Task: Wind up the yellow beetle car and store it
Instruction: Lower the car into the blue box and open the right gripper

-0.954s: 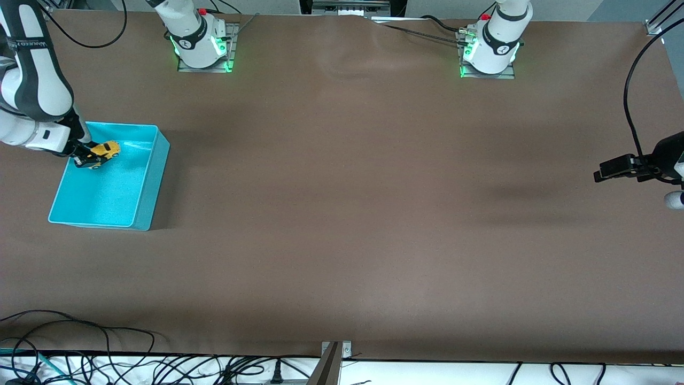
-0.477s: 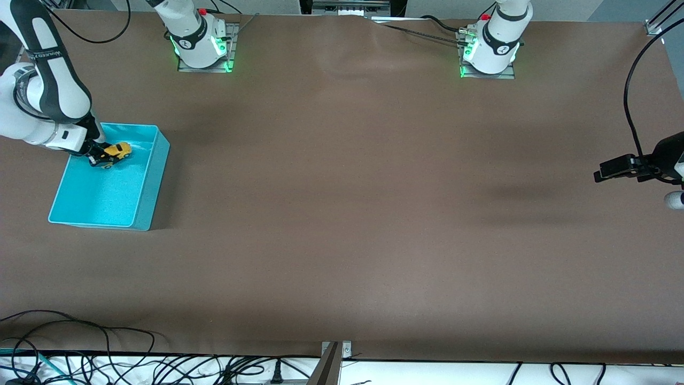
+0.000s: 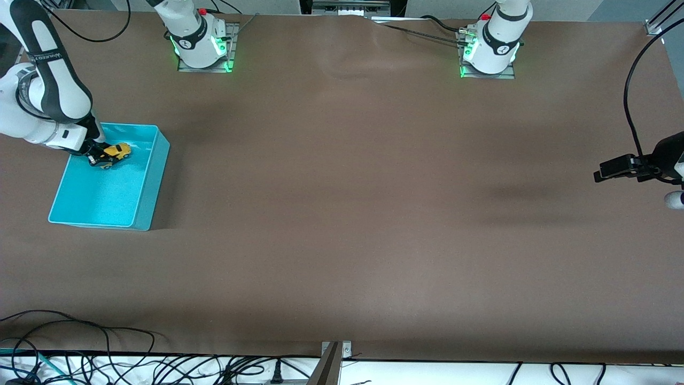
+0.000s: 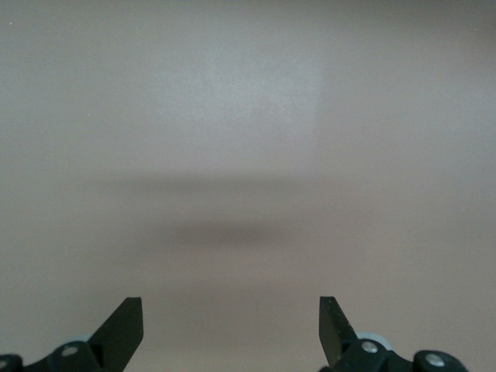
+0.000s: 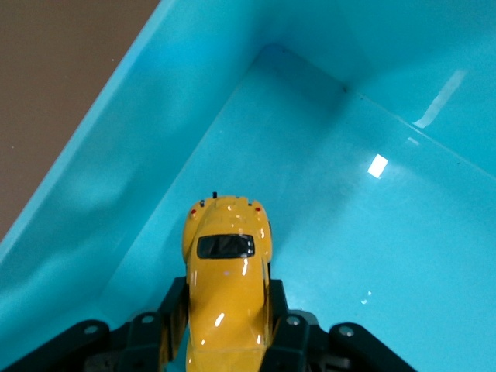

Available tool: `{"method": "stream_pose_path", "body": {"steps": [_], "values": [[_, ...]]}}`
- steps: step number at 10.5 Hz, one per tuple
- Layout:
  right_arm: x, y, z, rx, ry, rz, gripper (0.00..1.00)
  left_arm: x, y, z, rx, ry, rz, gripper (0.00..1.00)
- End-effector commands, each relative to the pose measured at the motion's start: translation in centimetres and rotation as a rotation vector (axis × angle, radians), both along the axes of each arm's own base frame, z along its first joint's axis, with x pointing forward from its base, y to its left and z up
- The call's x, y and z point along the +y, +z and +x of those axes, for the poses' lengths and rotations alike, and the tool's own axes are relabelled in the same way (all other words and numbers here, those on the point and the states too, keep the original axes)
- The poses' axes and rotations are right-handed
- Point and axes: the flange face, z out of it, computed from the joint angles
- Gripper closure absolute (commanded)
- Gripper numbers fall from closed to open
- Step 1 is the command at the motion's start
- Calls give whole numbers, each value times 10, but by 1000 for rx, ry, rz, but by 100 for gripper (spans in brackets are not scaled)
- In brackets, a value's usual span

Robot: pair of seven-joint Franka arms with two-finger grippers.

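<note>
Right gripper: the right gripper [image 3: 98,156] is hanging low inside the teal bin [image 3: 147,182], its fingers [image 5: 172,310] pinching the flanks of the yellow beetle car [image 3: 115,153].
Car location: the yellow beetle car is sitting in that grip over the bin's floor, near the corner farthest from the front camera at the right arm's end of the table [image 3: 342,214]; I cannot tell whether its wheels are touching the floor.
Left gripper: the left gripper [image 3: 612,167] is waiting over bare table at the left arm's end, jaws spread wide and holding nothing.
Car heading: its long axis is running straight out from the right gripper, the free end pointing toward the bin's corner; which end is the nose I cannot tell.
Risk: if the spring is wound, the car is likely to shoot forward on release and knock into the bin wall.
Risk: letting go while it is tilting could tip it onto its side.
</note>
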Motion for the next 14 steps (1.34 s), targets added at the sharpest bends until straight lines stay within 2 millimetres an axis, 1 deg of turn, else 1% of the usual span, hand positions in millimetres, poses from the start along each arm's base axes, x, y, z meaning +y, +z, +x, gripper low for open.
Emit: {"method": "stream_pose_path", "body": {"steps": [1, 2, 4, 6, 7, 8, 9, 10, 11, 12, 13, 14], "values": [[-3, -2, -4, -11, 2, 2, 65, -13, 3, 0, -8, -37, -17, 0], [-5, -1, -4, -13, -7, 7, 1, -12, 3, 0, -8, -37, -18, 0], [-4, 0, -4, -15, -18, 16, 0, -12, 3, 0, -8, -37, -21, 0], [-4, 7, 0, -25, -32, 9, 0, -12, 3, 0, -8, -35, -24, 0], [-1, 14, 3, -20, -42, 8, 0, -9, 3, 0, -7, -32, -23, 0], [5, 28, 17, -13, -45, 13, 0, -6, 4, -1, -8, -28, -19, 0], [18, 44, 36, 3, -40, 26, 0, -4, 4, -1, -8, -25, -17, 0], [28, 63, 50, 12, -43, 28, 0, -3, 4, -1, -6, -24, -15, 0], [36, 83, 58, 14, -41, 25, 0, -4, 5, -2, -8, -24, -15, 0], [40, 100, 65, 27, -53, 24, 0, -5, 6, -2, -9, -26, -16, 0], [49, 116, 70, 32, -54, 22, 0, -5, 6, -2, -9, -25, -18, 0], [56, 130, 72, 22, -98, 3, 0, -4, 6, -2, -9, -23, -19, 0]]}}
